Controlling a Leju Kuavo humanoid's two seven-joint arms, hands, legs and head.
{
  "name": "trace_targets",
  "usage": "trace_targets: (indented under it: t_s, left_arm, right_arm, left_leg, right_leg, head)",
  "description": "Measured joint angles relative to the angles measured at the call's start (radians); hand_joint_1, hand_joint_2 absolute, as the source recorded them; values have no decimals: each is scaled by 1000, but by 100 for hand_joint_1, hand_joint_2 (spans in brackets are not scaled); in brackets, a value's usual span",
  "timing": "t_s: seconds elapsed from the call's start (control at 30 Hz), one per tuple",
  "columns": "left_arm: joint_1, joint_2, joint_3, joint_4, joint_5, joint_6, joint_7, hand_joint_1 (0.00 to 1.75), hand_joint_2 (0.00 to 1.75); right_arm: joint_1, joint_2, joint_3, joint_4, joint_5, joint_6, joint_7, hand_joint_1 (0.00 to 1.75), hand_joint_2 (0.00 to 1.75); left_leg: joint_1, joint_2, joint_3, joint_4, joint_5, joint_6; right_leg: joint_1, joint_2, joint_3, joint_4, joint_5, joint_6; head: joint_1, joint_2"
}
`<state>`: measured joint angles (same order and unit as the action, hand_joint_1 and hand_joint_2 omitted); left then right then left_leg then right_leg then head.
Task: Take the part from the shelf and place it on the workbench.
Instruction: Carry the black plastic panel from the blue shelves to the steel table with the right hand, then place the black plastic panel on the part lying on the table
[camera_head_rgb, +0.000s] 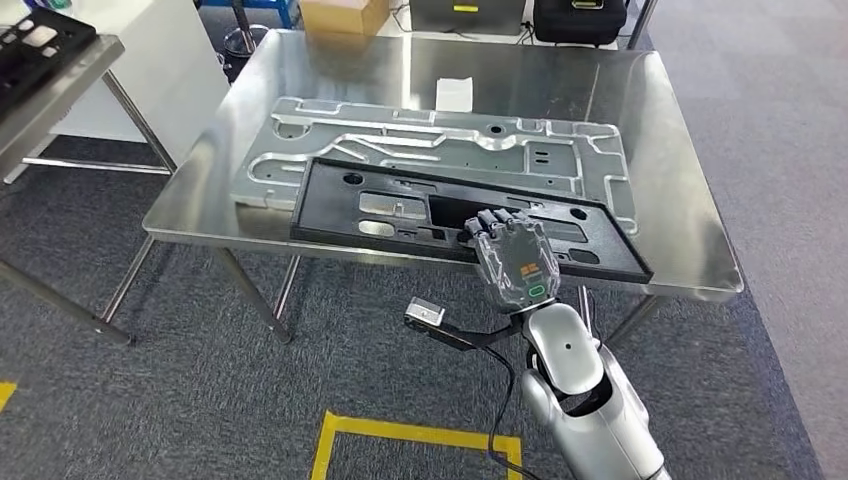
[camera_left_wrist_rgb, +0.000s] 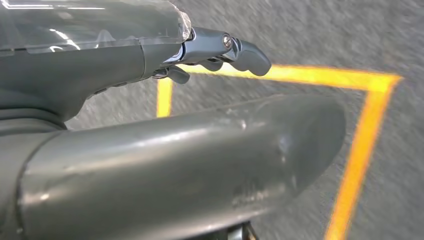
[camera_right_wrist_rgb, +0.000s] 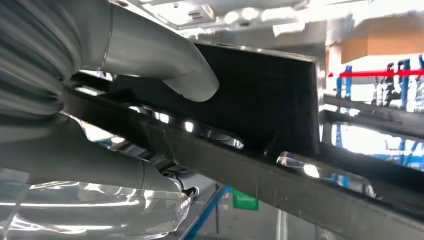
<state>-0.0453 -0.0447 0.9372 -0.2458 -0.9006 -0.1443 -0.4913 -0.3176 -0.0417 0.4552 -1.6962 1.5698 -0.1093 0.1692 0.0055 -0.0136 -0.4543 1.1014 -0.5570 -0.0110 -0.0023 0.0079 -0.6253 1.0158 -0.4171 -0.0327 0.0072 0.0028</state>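
Right robot hand clamped on black part in the air above workbench; left robot hand loosely curled, empty.

- The right arm rose from the lower right of the head view, its silver forearm angled up and slightly left.
- The right hand sat just right of centre, back upward, gripping a black part, thumb on one face, fingers on the other.
- The left hand hung with fingers loosely curled, holding nothing.
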Motion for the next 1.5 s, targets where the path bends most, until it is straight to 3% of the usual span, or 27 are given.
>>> trace_targets:
  t_s: [0.1,0.17,0.2,0.27,0.33,0.43,0.5,0.57,0.63,0.67,0.7,0.77,0.83,0.87,0.9,0.97,1.03,1.07,1.13,1.2,1.23,1.27,1.33,1.37,1.4,1.5]
  left_arm:
    - [1,1,8,0,-2,-2,1,0,0]
    - [5,2,13,0,-2,-3,2,0,0]
    - [6,2,14,0,-2,-3,2,0,0]
    - [8,3,17,0,-2,-3,2,0,0]
    - [10,4,20,0,-3,-3,2,0,0]
    - [11,6,22,0,-8,-3,0,0,0]
    - [8,6,23,0,-13,-4,-3,0,0]
    - [6,6,25,0,-16,-5,-5,0,0]
    - [6,7,28,0,-20,-6,-6,0,0]
    - [7,7,30,0,-22,-7,-7,0,0]
    - [8,7,31,0,-24,-8,-8,0,0]
    - [9,7,33,0,-31,-10,-11,0,0]
    - [8,7,35,1,-36,-12,-13,0,0]
    - [7,7,37,1,-38,-12,-14,0,0]
    - [6,8,37,1,-40,-12,-15,0,0]
    - [4,9,38,1,-45,-13,-18,0,0]
    - [1,11,38,1,-49,-14,-20,0,0]
    - [1,12,39,1,-51,-14,-20,0,0]
    - [2,13,39,1,-53,-15,-21,0,0]
    - [6,13,40,1,-53,-12,-20,0,0]
    - [7,14,40,1,-54,-9,-20,0,0]
    - [8,14,41,1,-54,-6,-19,0,0]
    - [11,16,44,1,-56,1,-17,0,0]
    - [12,17,45,1,-58,4,-15,0,0]
    - [12,18,46,1,-59,7,-15,0,0]
    - [7,19,46,1,-65,13,-14,0,0]
  right_arm:
    - [-12,-9,5,10,0,6,-4,175,175]
    - [-12,-14,7,17,0,9,-9,175,175]
    - [-12,-17,8,20,0,9,-12,175,175]
    - [-13,-20,8,26,0,9,-15,175,175]
    - [-14,-24,8,34,0,10,-17,175,175]
    - [-16,-29,8,46,0,13,-26,175,175]
    - [-20,-33,6,55,-1,14,-35,175,175]
    - [-23,-37,2,65,-3,15,-43,175,175]
    - [-24,-40,-3,78,-6,16,-49,175,175]
    - [-24,-42,-6,86,-8,18,-53,175,175]
    - [-24,-44,-10,95,-12,19,-57,175,175]
    - [-24,-49,-21,114,-19,22,-67,175,175]
    - [-28,-55,-33,138,-27,23,-75,175,175]
    - [-29,-57,-39,150,-30,23,-79,175,175]
    - [-32,-59,-45,162,-34,23,-83,175,175]
    - [-37,-61,-59,183,-41,22,-88,175,175]
    - [-47,-62,-74,206,-50,20,-93,175,175]
    - [-50,-62,-81,218,-54,18,-95,175,175]
    - [-54,-62,-90,241,-61,15,-101,175,175]
    - [-51,-62,-97,262,-66,12,-105,175,175]
    - [-49,-62,-101,272,-67,10,-106,175,175]
    - [-48,-62,-104,281,-68,9,-107,175,175]
    - [-45,-61,-107,300,-68,6,-108,175,175]
    - [-44,-60,-109,310,-68,4,-108,175,175]
    - [-43,-60,-112,318,-69,3,-108,175,175]
    - [-43,-59,-125,331,-70,0,-109,175,175]
  left_leg:
    - [2,4,-125,164,-67,-12]
    - [4,5,-182,183,-98,-13]
    - [4,6,-193,151,-80,-11]
    - [3,6,-188,33,33,-2]
    - [-2,6,-181,-46,110,8]
    - [-2,4,-160,-71,117,25]
    - [2,4,-138,-78,119,39]
    - [3,5,-123,-80,111,45]
    - [3,4,-113,-80,98,46]
    - [3,4,-105,-80,90,45]
    - [3,3,-95,-80,81,43]
    - [3,3,-71,-81,62,39]
    - [3,3,-53,-85,47,30]
    - [4,3,-46,-89,43,25]
    - [3,4,-38,-92,43,18]
    - [3,5,-30,-83,45,6]
    - [4,6,-61,-15,48,-2]
    - [5,7,-98,44,41,-6]
    - [6,7,-189,159,-4,-15]
    - [6,7,-248,185,-44,-18]
    - [6,7,-256,153,-33,-15]
    - [5,7,-254,99,7,-10]
    - [1,7,-246,-19,135,5]
    - [-1,6,-244,-52,184,11]
    - [-4,5,-244,-66,210,16]
    - [-2,5,-230,-76,207,32]
  right_leg:
    - [0,0,36,-4,-29,-10]
    - [0,3,64,-4,-53,-8]
    - [0,4,80,-4,-65,-6]
    - [1,4,110,-3,-89,-1]
    - [3,7,130,-2,-113,10]
    - [6,9,148,10,-122,31]
    - [4,6,139,50,-131,42]
    - [0,2,78,147,-169,54]
    - [-4,0,-7,246,-210,60]
    - [-5,-1,-35,261,-210,60]
    - [-5,-2,-47,244,-188,60]
    - [-3,-4,-29,129,-89,53]
    - [5,-7,-10,36,-23,41]
    - [10,-8,-7,16,-11,34]
    - [14,-8,-5,11,-18,26]
    - [11,-5,17,-6,-19,10]
    - [6,-5,46,-18,-28,-2]
    - [5,-5,59,-23,-35,-6]
    - [5,-5,83,-25,-53,-10]
    - [5,-3,111,-25,-75,-9]
    - [5,-2,128,-25,-87,-7]
    - [5,-1,144,-25,-100,-4]
    - [8,1,168,-20,-126,3]
    - [9,2,174,-17,-138,9]
    - [9,4,177,-16,-148,15]
    - [7,4,186,-17,-171,36]
  head:
    - [-1,0]
    - [-1,0]
    - [-1,0]
    - [-1,0]
    - [-1,0]
    - [-1,0]
    - [3,0]
    - [7,0]
    - [7,0]
    - [7,0]
    - [7,0]
    - [8,0]
    - [6,0]
    - [5,0]
    - [4,0]
    - [4,0]
    - [2,0]
    - [1,0]
    - [-1,0]
    - [-1,0]
    - [-1,0]
    - [-1,0]
    - [-1,0]
    - [-2,0]
    - [-2,0]
    - [-2,0]
